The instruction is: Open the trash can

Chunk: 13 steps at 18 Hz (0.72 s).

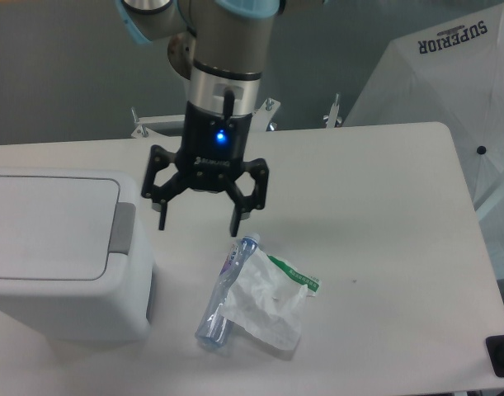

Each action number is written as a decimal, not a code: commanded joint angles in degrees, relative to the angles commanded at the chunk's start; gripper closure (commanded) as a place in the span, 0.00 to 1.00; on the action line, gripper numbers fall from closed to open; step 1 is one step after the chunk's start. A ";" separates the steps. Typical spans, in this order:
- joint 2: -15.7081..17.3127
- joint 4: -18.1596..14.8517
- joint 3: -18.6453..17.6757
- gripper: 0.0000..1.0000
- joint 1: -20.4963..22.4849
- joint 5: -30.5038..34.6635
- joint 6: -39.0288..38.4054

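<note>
While the robot arm reaches down from the top of the view, its two-finger gripper (198,223) hangs above the white table (375,190) with its black fingers spread wide apart and nothing held between them. A small blue light glows on the gripper's body, just above the fingers. At the left edge of the view sits the trash can (66,264), a large white boxy bin with rounded corners; its flat rectangular lid (45,227) lies closed, and a grey push tab (124,227) runs along the lid's right edge, facing the gripper. The gripper's left-hand fingertip in the picture sits near that tab but apart from it. Just below and to the right of the gripper, a clear plastic bottle (223,289) with a blue cap lies on its side on the table, cap end pointing up toward the gripper. A crumpled white plastic wrapper (268,305) with a strip of green print lies partly over the bottle. Behind the table's far right corner stands a pale fabric panel (449,74) printed with the word SUPERIOR.
</note>
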 joint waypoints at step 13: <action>0.09 0.18 -2.29 0.00 -1.14 0.00 0.09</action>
